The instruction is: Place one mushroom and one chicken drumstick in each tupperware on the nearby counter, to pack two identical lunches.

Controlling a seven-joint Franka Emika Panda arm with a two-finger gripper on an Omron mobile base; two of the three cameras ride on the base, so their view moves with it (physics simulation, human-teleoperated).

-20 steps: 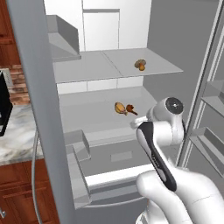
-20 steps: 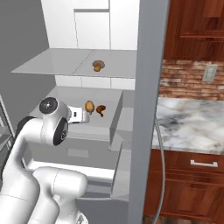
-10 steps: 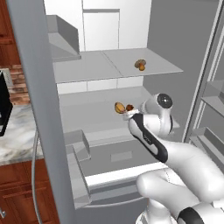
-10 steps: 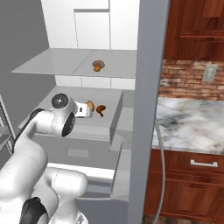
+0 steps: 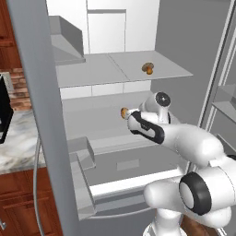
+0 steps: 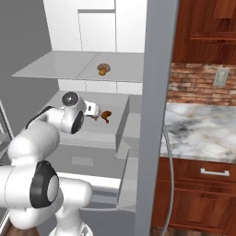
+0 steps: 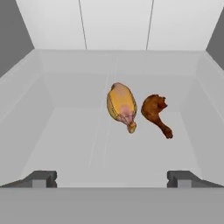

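Open fridge [image 5: 41, 115], brick backsplash [image 6: 198, 85]

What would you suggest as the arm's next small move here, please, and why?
Probably ease forward and down over the pale drumstick. The jaws are open and empty, and it lies ahead on the fridge shelf, beside but apart from the darker drumstick.

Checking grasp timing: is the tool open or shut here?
Open. In the hand view the tool's two fingertips stand far apart, nothing between them; the drumsticks lie ahead.
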